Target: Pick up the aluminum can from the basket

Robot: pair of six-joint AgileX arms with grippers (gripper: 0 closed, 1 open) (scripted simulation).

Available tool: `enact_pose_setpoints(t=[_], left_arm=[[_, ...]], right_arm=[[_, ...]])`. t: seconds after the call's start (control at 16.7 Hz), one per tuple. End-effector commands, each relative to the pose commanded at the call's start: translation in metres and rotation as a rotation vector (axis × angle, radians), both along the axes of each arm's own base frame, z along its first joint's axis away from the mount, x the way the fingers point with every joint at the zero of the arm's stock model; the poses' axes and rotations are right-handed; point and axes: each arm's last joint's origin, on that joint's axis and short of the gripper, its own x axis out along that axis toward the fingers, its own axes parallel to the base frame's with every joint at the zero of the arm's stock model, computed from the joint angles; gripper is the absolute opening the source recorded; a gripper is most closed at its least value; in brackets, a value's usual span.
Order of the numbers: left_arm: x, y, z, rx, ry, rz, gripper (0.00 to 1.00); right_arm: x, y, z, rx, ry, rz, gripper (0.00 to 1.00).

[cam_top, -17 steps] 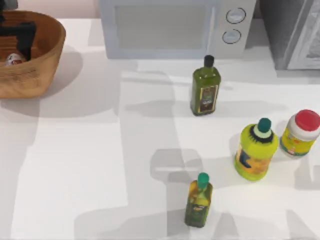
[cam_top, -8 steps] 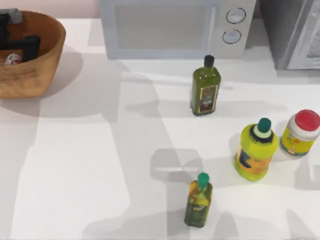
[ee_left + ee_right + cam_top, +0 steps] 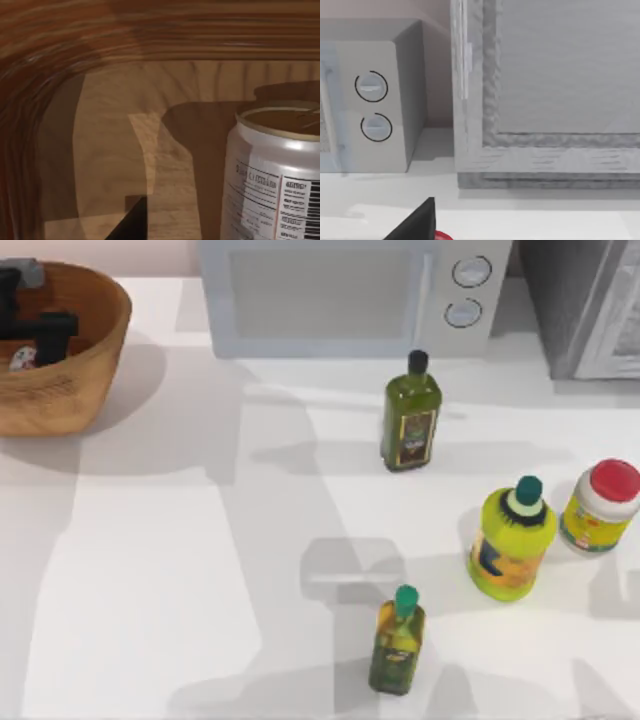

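Observation:
The wicker basket (image 3: 85,370) sits at the table's far left corner. Inside it stands the aluminum can (image 3: 21,359), partly covered by my left arm; up close the can (image 3: 275,175) shows a silvery printed side and a dull tan top. My left gripper (image 3: 38,328) is down inside the basket, right beside the can and open. One dark fingertip (image 3: 134,220) shows over the basket floor (image 3: 110,150), apart from the can. The right arm is parked off to the right, and its dark fingertip (image 3: 417,220) points at the appliances.
A microwave (image 3: 350,295) stands along the back, with a grey appliance (image 3: 590,305) to its right. A dark green bottle (image 3: 410,415) stands mid-table and a small one (image 3: 397,645) near the front. At the right are a yellow-green bottle (image 3: 512,540) and a red-lidded jar (image 3: 600,505).
My left gripper has sunk deeper into the basket and shifted slightly left, covering more of the can. Bottles and jar have not moved.

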Motion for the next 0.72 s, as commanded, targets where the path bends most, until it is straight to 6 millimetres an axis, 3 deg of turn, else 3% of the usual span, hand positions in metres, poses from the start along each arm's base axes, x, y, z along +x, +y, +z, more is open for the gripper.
enact_pose_setpoints(t=[0.48, 0.72], left_arm=[[0.0, 0.0, 0.0, 0.0, 0.0, 0.0, 0.02], [0.0, 0.0, 0.0, 0.0, 0.0, 0.0, 0.0]], right_arm=[[0.0, 0.0, 0.0, 0.0, 0.0, 0.0, 1.0], [0.0, 0.0, 0.0, 0.0, 0.0, 0.0, 1.0]])
